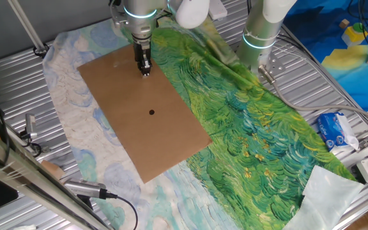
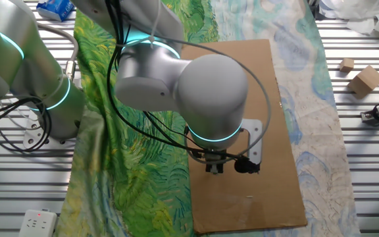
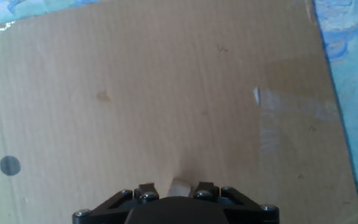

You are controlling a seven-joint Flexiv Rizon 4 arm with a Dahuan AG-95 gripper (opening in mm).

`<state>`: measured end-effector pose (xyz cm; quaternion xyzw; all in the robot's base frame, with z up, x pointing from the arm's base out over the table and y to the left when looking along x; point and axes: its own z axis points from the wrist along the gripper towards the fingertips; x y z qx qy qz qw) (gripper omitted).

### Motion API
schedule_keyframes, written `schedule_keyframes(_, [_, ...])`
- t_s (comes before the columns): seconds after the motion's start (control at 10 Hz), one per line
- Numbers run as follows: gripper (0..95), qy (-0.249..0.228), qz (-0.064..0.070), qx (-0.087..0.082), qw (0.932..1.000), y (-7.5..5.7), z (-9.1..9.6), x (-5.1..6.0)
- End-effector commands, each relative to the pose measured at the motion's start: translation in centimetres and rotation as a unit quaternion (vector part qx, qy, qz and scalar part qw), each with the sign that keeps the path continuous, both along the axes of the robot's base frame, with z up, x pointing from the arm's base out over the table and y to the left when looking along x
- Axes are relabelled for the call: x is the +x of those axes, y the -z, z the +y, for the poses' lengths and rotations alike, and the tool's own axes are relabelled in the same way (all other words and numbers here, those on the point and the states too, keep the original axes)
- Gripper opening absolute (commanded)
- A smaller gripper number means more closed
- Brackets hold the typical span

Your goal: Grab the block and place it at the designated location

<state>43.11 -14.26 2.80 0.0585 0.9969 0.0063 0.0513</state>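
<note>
only the hand view shows the block (image 3: 179, 186) held in the narrow pincer (image 3: 178, 188), the black dot (image 3: 9, 165) well apart.

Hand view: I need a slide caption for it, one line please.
Gripper low over the cardboard sheet, tan block between its fingers, black target dot off to the left.

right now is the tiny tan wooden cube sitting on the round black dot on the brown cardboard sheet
No: in the hand view the tiny tan wooden cube sits between the gripper fingertips, well apart from the round black dot.
</note>
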Motion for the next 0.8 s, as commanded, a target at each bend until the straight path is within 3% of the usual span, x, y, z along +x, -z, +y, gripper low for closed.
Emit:
schedule_keyframes(0.1, [19.0, 0.002, -0.006, -0.003, 1.0, 0.2, 0.0, -0.1])
schedule_keyframes(0.2, [0.0, 0.004, -0.008, -0.003, 1.0, 0.3, 0.0, -0.1])
schedule_keyframes(0.4, [0.0, -0.004, -0.008, 0.004, 1.0, 0.0, -0.1, -0.1])
schedule_keyframes(0.5, [0.0, -0.006, 0.005, 0.016, 0.9998, -1.5, -0.4, 0.3])
schedule_keyframes(0.7, [0.0, -0.01, 0.047, 0.005, 0.9988, -3.9, -0.7, 0.6])
schedule_keyframes(0.8, [0.0, -0.01, 0.058, 0.008, 0.9982, -4.4, -0.8, 0.3])
